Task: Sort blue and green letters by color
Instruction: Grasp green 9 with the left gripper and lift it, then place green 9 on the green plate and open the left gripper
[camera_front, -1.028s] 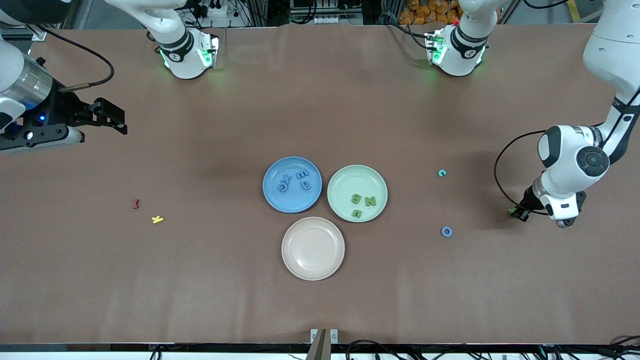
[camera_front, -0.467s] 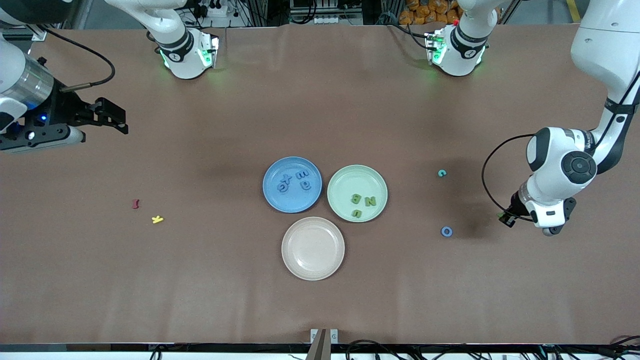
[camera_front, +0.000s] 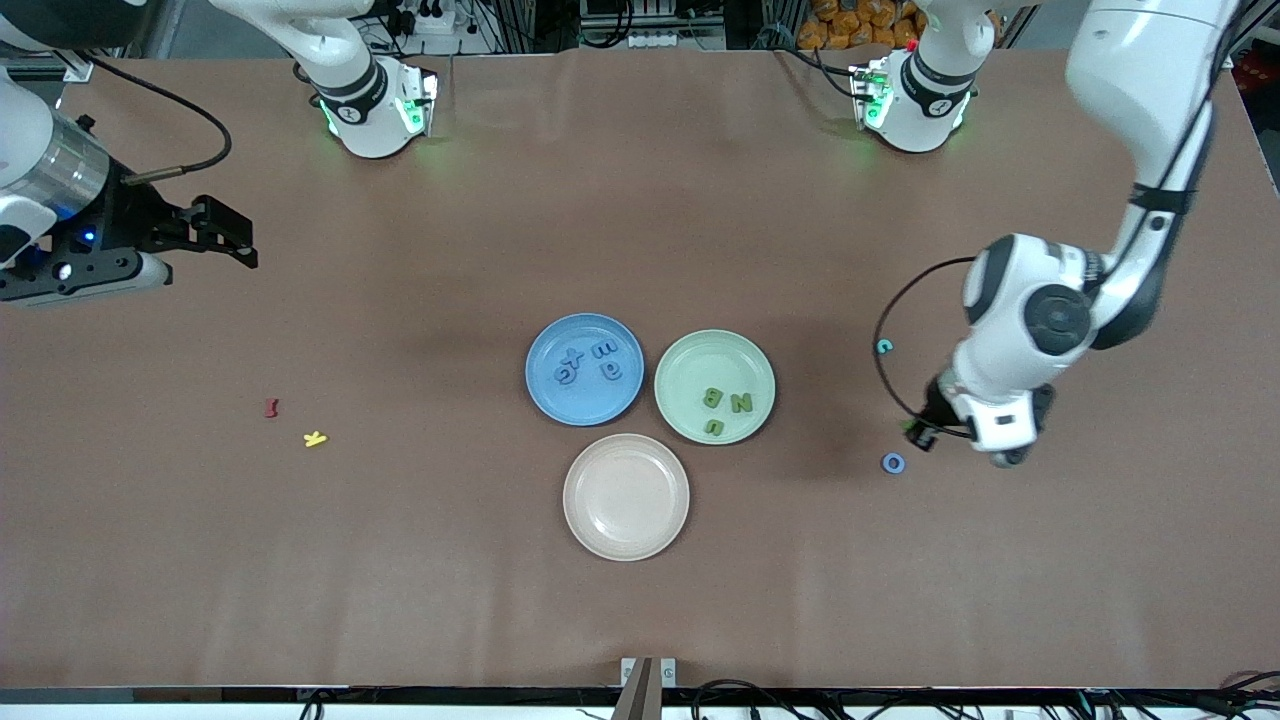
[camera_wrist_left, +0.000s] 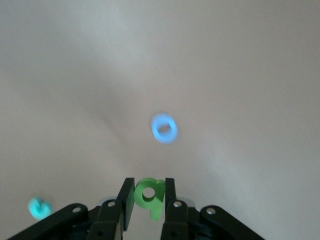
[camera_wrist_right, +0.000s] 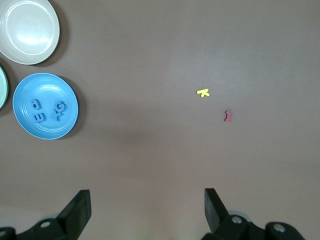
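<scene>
Left gripper (camera_wrist_left: 148, 200) clamps a small flat green plastic letter (camera_wrist_left: 150, 195), airborne toward the left arm's table edge. You're mid-carry; next, release it over the pale green round plate (camera_front: 745, 353). Right gripper (camera_wrist_right: 145, 209) waits, jaws spread, near the right arm's edge.

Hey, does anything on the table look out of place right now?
Two bluish pieces, a ring and a teal letter, lie loose on the table toward the left arm's end, outside the blue plate. The left gripper holds a green letter.

Green letter (camera_wrist_left: 150, 195), blue ring (camera_wrist_left: 164, 128), brown table (camera_front: 400, 560)
</scene>
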